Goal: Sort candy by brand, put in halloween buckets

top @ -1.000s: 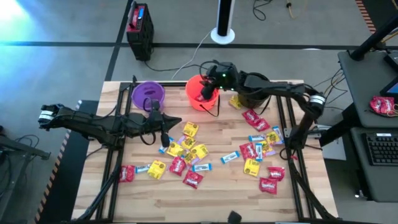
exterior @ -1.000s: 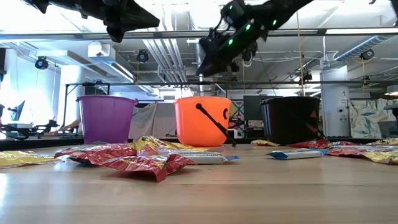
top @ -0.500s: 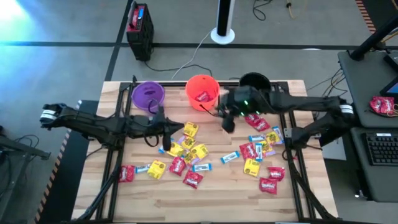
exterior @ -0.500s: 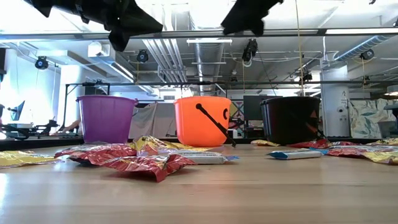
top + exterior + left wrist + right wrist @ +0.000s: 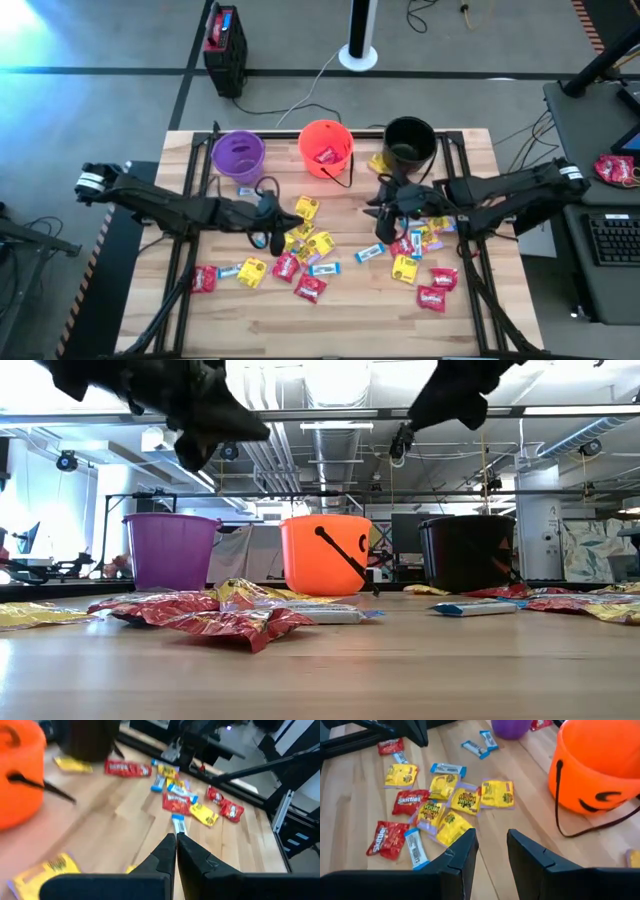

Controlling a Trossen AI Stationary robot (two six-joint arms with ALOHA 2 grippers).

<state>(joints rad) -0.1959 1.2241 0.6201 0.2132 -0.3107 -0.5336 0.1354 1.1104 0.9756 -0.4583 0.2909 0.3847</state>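
Observation:
The candy lies flat on the wooden table in two scatters of red, yellow and blue-and-white packets, one near the middle [image 5: 300, 245] and one to the right [image 5: 420, 240]. The purple bucket [image 5: 238, 154], the orange bucket [image 5: 325, 147] and the black bucket [image 5: 408, 140] stand upright along the far edge. A red packet [image 5: 326, 156] lies inside the orange one. My left gripper [image 5: 265, 235] hangs shut and empty over the left edge of the middle scatter; its fingers [image 5: 176, 840] are closed together. My right gripper [image 5: 381, 225] hangs open and empty between the scatters [image 5: 492, 845].
Black frame rails [image 5: 190, 240] run along the table's left and right sides under the arms. The orange bucket's thin black handle [image 5: 560, 815] lies out on the wood. The near strip of the table [image 5: 330, 325] holds no candy. A dark box [image 5: 225, 45] stands on the floor beyond.
My right gripper has left its place over the orange bucket and swung toward the near edge and the right, ending between the two scatters. A red packet now shows in the orange bucket. My left gripper has moved a little toward the near edge, over the middle scatter.

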